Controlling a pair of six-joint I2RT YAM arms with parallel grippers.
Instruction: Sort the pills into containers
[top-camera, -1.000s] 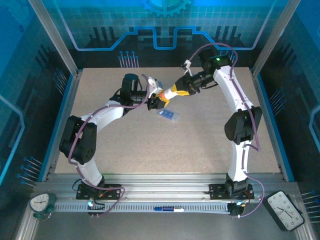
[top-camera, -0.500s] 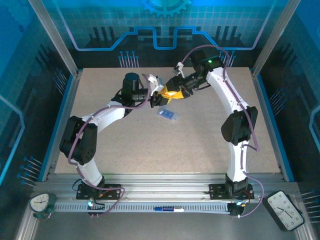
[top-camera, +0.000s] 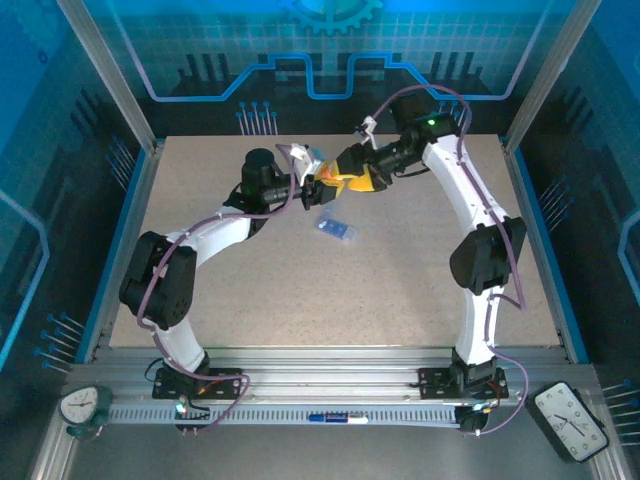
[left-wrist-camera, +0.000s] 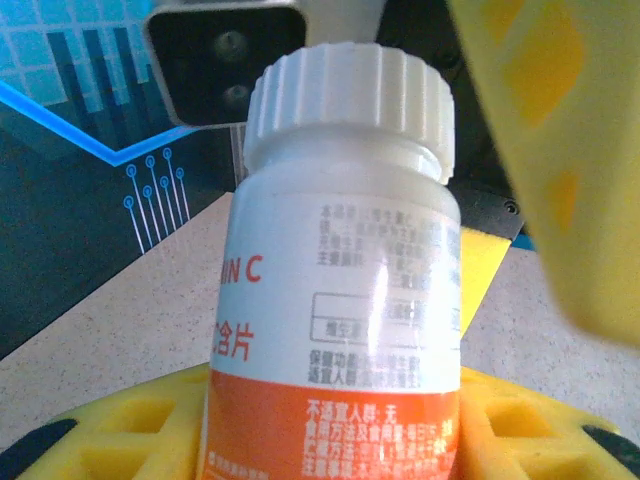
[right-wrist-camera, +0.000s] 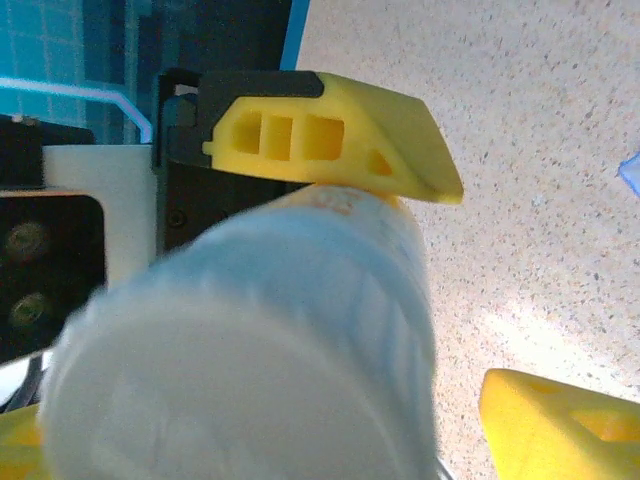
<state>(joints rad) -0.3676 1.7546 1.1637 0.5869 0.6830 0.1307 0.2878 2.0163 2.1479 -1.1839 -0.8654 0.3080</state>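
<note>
Above the desk's (top-camera: 420, 300) far middle, left jaws clench the bottle (left-wrist-camera: 338, 300); right jaws stand released astride its cap (left-wrist-camera: 350, 105). Close squarely on the cap before twisting. The pill box (top-camera: 336, 229) lies on the desk just nearer.

The bottle (right-wrist-camera: 260, 330) is blurred, and the pill box (top-camera: 336, 229) compartments are too small to tell.

Bottle (left-wrist-camera: 340, 300) was white, with orange band below and red and grey print. Cap (left-wrist-camera: 350, 110) was white, ribbed. Left end effector (top-camera: 316, 190) fingers (left-wrist-camera: 130, 430) were yellow; right end effector (top-camera: 340, 180) fingers (right-wrist-camera: 560, 420) yellow too. Pill box (top-camera: 336, 229) was translucent blue. Table (top-camera: 400, 300) was beige, speckled. Arms (top-camera: 215, 232) were white with black joints; cables (top-camera: 505, 280) purple. Walls (top-camera: 320, 50) were blue, with grid and circuit lines.
</note>
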